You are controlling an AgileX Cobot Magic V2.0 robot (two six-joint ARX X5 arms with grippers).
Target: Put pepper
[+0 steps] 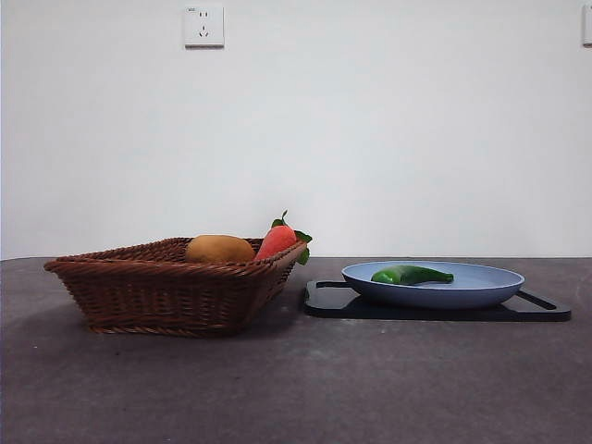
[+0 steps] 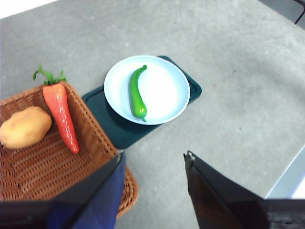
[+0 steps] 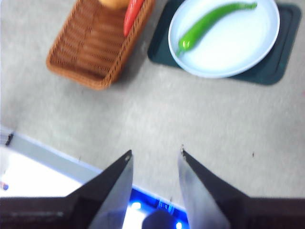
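I've got the small glossy dark-green curved pepper (image 1: pixel 412 275) lying loose on the pale blue round plate (image 1: pixel 481 291), which sits on a dark flat rectangular board (image 1: pixel 546 313). On the front cam the plate is at approx 3 o'clock from the brown woven wicker basket (image 1: pixel 157 291). The basket holds a rounded yellow-orange potato-like lump (image 1: pixel 219 248) and a red-orange carrot-like veg w/ green leaves (image 1: pixel 277 239).

Both arms are up high, neither near the goods. Left claw (image 2: pixel 153 164) has jaws apart, nothing in them; right claw (image 3: pixel 155 160) likewise apart and bare, over the grey worktop (image 3: pixel 190 119).

My read: pepper already put on the plate, so final step. The plate looks the likely destination, though the task doesn't say. Next move calls for just closing the empty claws up high, both arms staying clear of the goods.
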